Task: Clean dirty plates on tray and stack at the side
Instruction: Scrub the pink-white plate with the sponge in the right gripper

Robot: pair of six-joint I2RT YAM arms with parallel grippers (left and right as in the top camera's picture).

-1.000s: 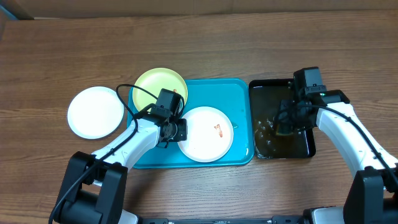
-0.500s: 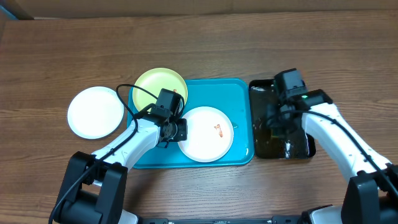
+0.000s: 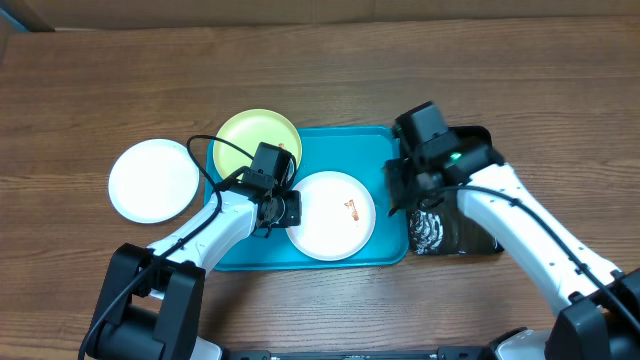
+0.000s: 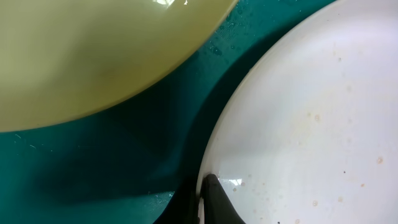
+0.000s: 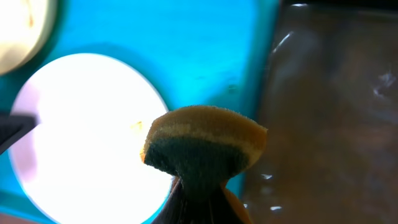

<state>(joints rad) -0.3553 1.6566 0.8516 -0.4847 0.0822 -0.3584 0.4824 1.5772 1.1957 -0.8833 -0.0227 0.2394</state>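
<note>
A sponge (image 5: pixel 202 143), yellow-orange over a dark scouring layer, is being pinched at its lower end between the fingers of the right gripper (image 5: pixel 198 202) and held up in mid-frame. Behind it, a white plate (image 5: pixel 81 137) is being carried by the turquoise tray (image 5: pixel 193 50), with a small orange smear (image 5: pixel 135 126) just beside the sponge's left edge. A pale plate (image 5: pixel 18 25) is being cut off by the top left corner. To the right, wet glints are being reflected by the black tray (image 5: pixel 329 106).

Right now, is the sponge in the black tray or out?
Out: right fingers pinch the sponge over the turquoise tray's edge.
</note>
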